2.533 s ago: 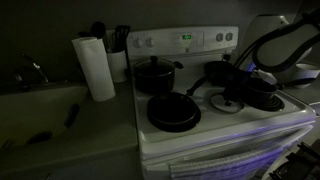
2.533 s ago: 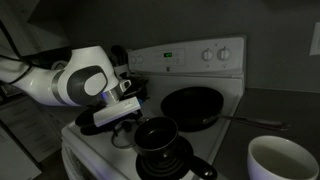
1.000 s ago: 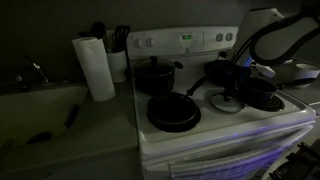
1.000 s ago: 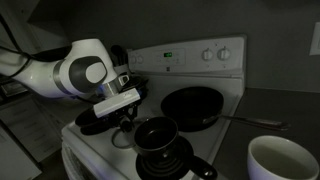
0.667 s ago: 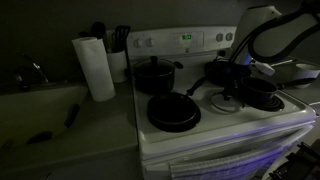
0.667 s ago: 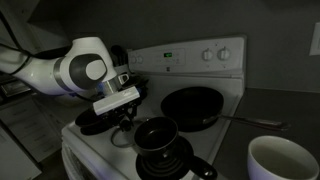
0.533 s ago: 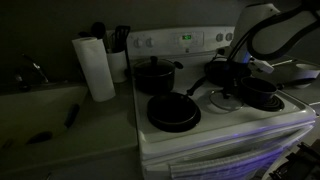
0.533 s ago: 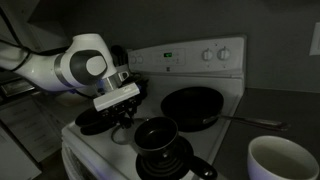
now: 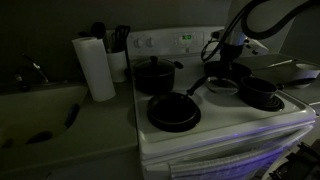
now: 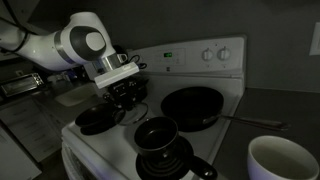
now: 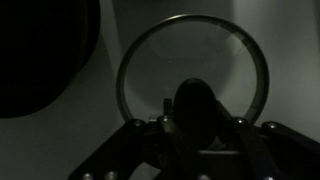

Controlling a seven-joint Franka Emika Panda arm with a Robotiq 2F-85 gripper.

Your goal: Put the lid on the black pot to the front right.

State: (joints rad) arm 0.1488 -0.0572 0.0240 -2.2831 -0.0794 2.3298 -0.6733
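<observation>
The wrist view shows what the darker views do not: the tool [image 11: 195,120] is closed tight on the dark knob [image 11: 195,98] of the small round clear glass lid with the pale rim [image 11: 190,55]. Most of the rim shows, with a big dark round shape [image 11: 40,50] close beside it. In an exterior view the low round black pot [image 9: 262,93] sits near the front edge of the white stovetop [image 9: 230,118], apart from the tool, open from above

Both exterior views face the stove [image 9: 215,122] from opposite front corners, at middle distance. Wrist view looks closely down onto the lid [image 11: 190,60].
</observation>
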